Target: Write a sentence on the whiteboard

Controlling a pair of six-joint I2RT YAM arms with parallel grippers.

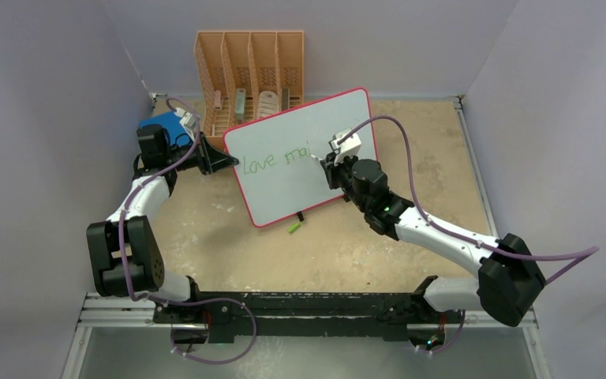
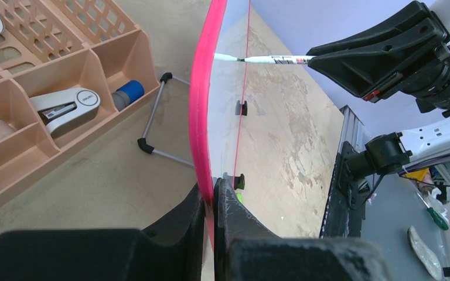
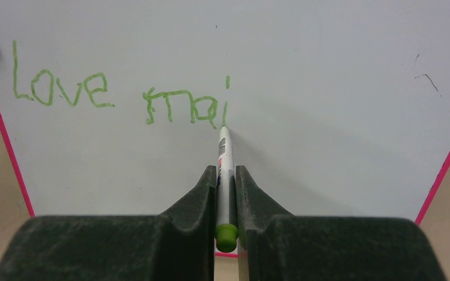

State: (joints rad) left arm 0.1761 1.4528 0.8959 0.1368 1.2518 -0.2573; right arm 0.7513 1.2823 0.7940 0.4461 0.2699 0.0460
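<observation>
The whiteboard [image 1: 284,193], glossy white with a pink rim, stands tilted at the middle of the table. My left gripper [image 1: 222,162] is shut on its left edge, the pink rim [image 2: 202,105] pinched between both jaws of that gripper [image 2: 214,196]. The sentence [image 3: 117,96] is green handwriting that reads "love", then "ma" and one dotted stroke. My right gripper [image 3: 225,175] is shut on a white marker [image 3: 225,149] with a green end. The marker's tip touches the board at the foot of that last stroke. From above, the right gripper [image 1: 325,160] sits over the board's middle.
An orange slotted organiser [image 1: 250,71] holding a stapler [image 2: 64,108] stands just behind the board. A blue flat object [image 1: 166,126] lies by the left arm. A green cap [image 1: 293,228] rests on the table in front of the board. Walls close in left, right and behind.
</observation>
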